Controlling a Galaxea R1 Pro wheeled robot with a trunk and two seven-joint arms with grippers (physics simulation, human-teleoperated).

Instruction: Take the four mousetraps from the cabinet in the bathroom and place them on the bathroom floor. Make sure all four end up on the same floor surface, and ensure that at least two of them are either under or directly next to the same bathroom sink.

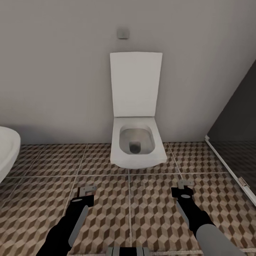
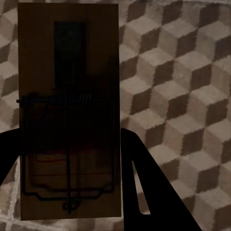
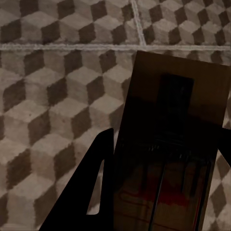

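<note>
Each gripper holds one mousetrap above the bathroom floor (image 1: 142, 217) of cube-pattern tiles. My left gripper (image 1: 86, 192) is shut on a dark wooden mousetrap (image 1: 87, 189), whose slab and wire spring (image 2: 67, 110) sit between the dark fingers (image 2: 154, 192) in the left wrist view. My right gripper (image 1: 185, 192) is shut on a second mousetrap (image 1: 185, 184), seen in the right wrist view as a brown slab (image 3: 175, 144) beside one finger (image 3: 91, 192). The cabinet is out of view, and the bathroom sink shows only its rim at the left edge.
A white toilet (image 1: 137, 145) with its lid raised stands against the grey wall straight ahead. A rounded white fixture rim (image 1: 7, 149) juts in at the left edge. A dark glass partition (image 1: 234, 124) with a white floor rail runs along the right.
</note>
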